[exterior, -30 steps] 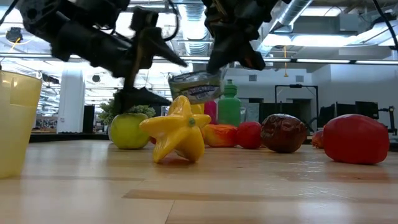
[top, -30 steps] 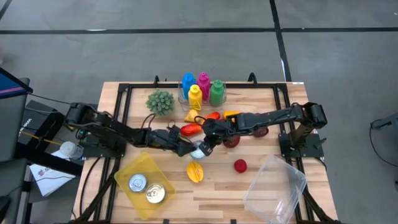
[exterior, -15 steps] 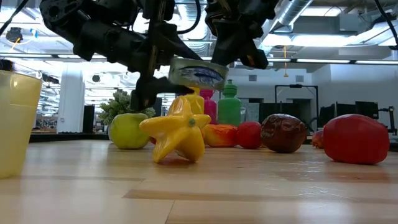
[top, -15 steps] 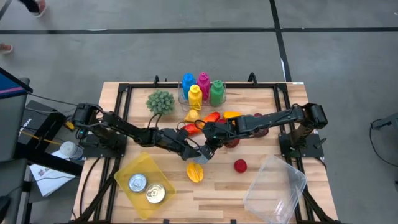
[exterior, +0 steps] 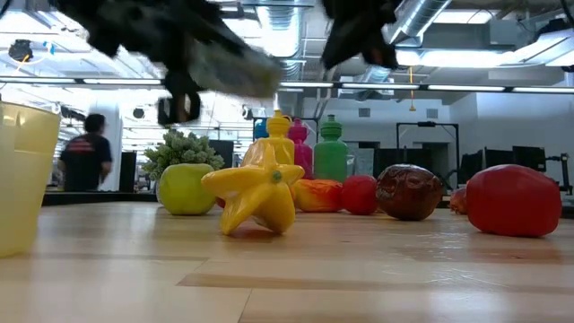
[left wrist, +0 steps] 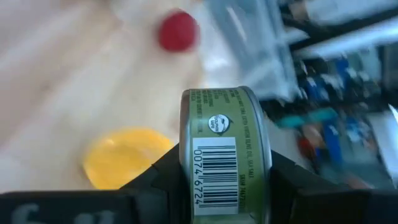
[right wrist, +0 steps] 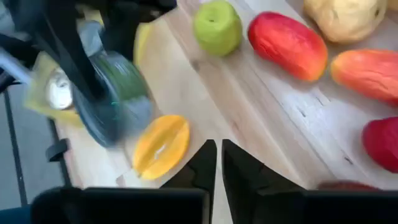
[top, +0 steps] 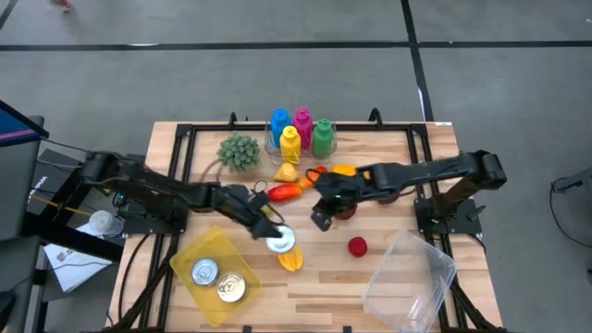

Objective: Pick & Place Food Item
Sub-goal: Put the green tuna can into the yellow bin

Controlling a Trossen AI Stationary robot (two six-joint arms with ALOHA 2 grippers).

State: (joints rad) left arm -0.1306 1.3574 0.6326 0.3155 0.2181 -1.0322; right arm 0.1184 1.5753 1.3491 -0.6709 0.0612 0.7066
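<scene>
Green-labelled can [left wrist: 225,152] now clenched in left jaws [top: 275,239], right jaws [top: 320,217] released, nearly shut, pulled back.

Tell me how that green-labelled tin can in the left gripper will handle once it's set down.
The green-labelled metal can looks rigid, so the left gripper fingers clamped on its flat ends shouldn't dent it. Its round wall would probably roll if released on its side. Set on a flat end it likely stands steady. The smooth label may be somewhat slippery.
</scene>
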